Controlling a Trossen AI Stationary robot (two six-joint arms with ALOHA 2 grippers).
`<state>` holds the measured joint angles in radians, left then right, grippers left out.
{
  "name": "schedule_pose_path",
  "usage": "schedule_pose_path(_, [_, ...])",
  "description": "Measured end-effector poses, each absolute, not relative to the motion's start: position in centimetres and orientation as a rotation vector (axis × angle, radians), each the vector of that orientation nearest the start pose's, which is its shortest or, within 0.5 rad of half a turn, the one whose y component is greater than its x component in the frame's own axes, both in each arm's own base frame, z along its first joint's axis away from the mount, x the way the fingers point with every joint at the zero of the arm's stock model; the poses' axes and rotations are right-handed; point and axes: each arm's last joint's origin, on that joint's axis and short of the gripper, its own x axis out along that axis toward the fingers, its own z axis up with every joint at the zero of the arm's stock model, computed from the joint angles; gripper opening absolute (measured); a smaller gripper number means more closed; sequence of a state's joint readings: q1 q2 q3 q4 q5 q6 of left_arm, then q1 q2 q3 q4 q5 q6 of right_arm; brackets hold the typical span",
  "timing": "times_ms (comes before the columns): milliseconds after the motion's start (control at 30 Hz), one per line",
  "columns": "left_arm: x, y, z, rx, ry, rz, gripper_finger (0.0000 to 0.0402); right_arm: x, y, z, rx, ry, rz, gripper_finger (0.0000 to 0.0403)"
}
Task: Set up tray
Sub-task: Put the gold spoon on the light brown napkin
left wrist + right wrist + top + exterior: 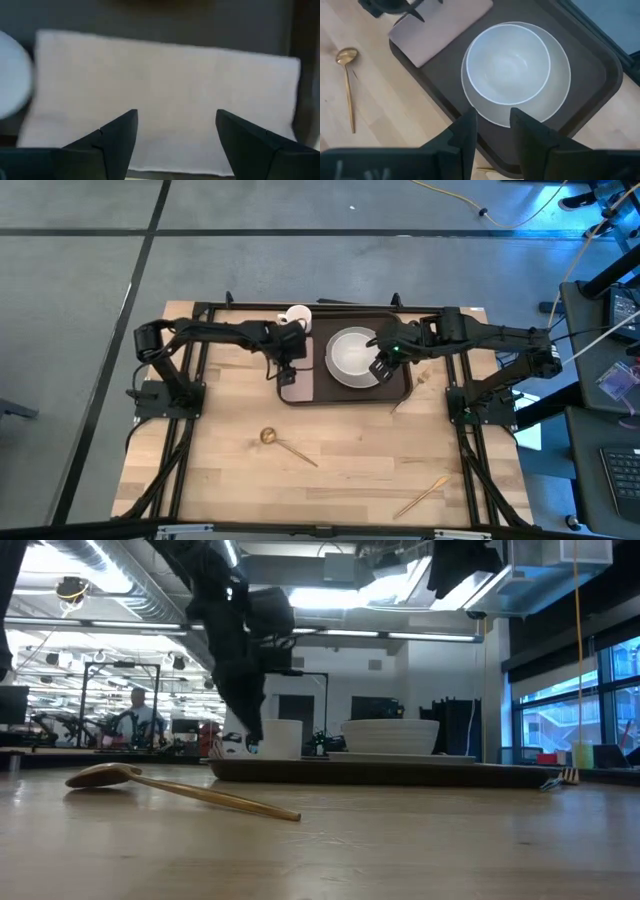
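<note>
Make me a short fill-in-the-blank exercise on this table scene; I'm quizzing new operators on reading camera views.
1. The white bowl sits on the ____, which rests on the tray.
2. The left gripper hovers with open fingers over the ____.
3. Off the tray, on the bare wood, lies a gold ____ with its round head nearest the left arm.

Missing words: plate; napkin; spoon

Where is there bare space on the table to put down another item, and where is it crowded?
Free: the near tabletop between the gold spoon and the second gold utensil, plus the strip left of the tray. Crowded: the tray itself, holding the napkin, cup, and bowl on its plate, with the left gripper and right gripper over it.
</note>
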<state>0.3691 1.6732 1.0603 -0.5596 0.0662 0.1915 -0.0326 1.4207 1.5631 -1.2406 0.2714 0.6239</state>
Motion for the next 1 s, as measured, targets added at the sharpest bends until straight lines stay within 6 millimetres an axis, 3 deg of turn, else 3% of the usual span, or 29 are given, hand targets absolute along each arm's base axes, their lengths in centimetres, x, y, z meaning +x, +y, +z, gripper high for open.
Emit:
schedule_pose_path(233, [29.5,12.2,25.4,-0.072,1.045,0.233,0.0262,24.5,-1.6,37.8,0.498,0.966,-0.652,0.0120])
schedule_pose_path(367, [27.4,12.6,29.3,-0.132,0.883,0.270,0.0262,22.6,-0.9,38.8,0.568,0.933,-0.672,0.0120])
schedule_pose_path(433, [26.1,12.5,30.3,-0.186,0.820,0.261,0.0262,21.9,-0.4,39.1,0.595,0.933,-0.679,0.0120])
schedule_pose_path(567, [24.1,12.3,31.1,-0.318,0.661,0.299,0.0262,20.6,0.6,39.0,0.657,0.907,-0.839,0.0120])
schedule_pose_path(667, [22.9,11.9,30.3,-0.401,0.570,0.341,0.0262,19.6,1.3,38.8,0.727,0.890,-0.976,0.0120])
schedule_pose_path(800, [21.6,10.7,29.9,-0.398,0.480,0.317,0.0262,19.9,2.3,38.3,0.791,0.857,-0.974,0.0120])
schedule_pose_path(1000, [21.8,7.2,29.9,-0.333,0.483,0.130,0.0262,20.3,2.5,36.4,0.752,0.903,-0.993,0.0120])
